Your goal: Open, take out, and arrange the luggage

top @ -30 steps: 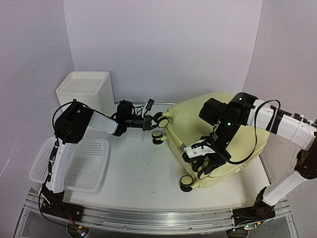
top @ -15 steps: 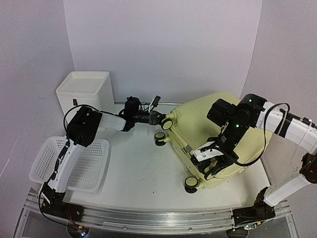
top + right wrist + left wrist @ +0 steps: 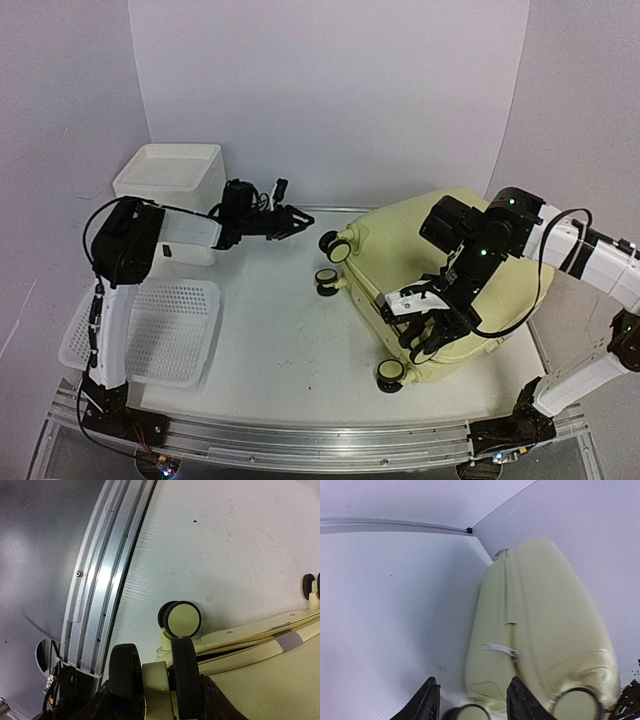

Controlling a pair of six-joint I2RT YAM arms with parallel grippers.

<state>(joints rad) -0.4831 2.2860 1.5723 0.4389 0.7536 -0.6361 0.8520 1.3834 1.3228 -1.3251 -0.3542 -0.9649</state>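
Luggage: the pale yellow hard-shell suitcase [image 3: 390, 240] lies on its broad side on the right half of the counter [image 3: 270, 340]. Its wheeled end points toward the middle of the counter.
Luggage shells: the two halves are together. The right wrist view shows a thin dark gap along the seam near the wheels.
Far wheels: two black-and-yellow double wheels [image 3: 335, 247] stick out at the suitcase's left end, on the far side.
Near wheel: another double wheel [image 3: 390, 375] sits at the corner closest to the arm bases, resting on the counter.
Zipper pull: a pale tab [image 3: 497, 649] lies on the seam that runs along the shell [image 3: 545, 625] in the left wrist view.
Left end effector: it [image 3: 300, 222] is released, fingers [image 3: 427, 702] spread with nothing between them. It hangs over the counter, left of the far wheels and clear of them, pointing at the suitcase.
Right end effector: it [image 3: 425, 335] is clamped on the suitcase at its near wheeled edge. In its own camera a double wheel [image 3: 185, 670] with a yellow hub sits between its fingers.
Drawer box: a white plastic box [image 3: 170, 180] stands at the far left, behind the left arm.
Basket: a white perforated basket [image 3: 150, 330] rests at the near left of the counter.
Rail: an aluminium rail [image 3: 300, 440] runs along the counter's near edge, under both bases.
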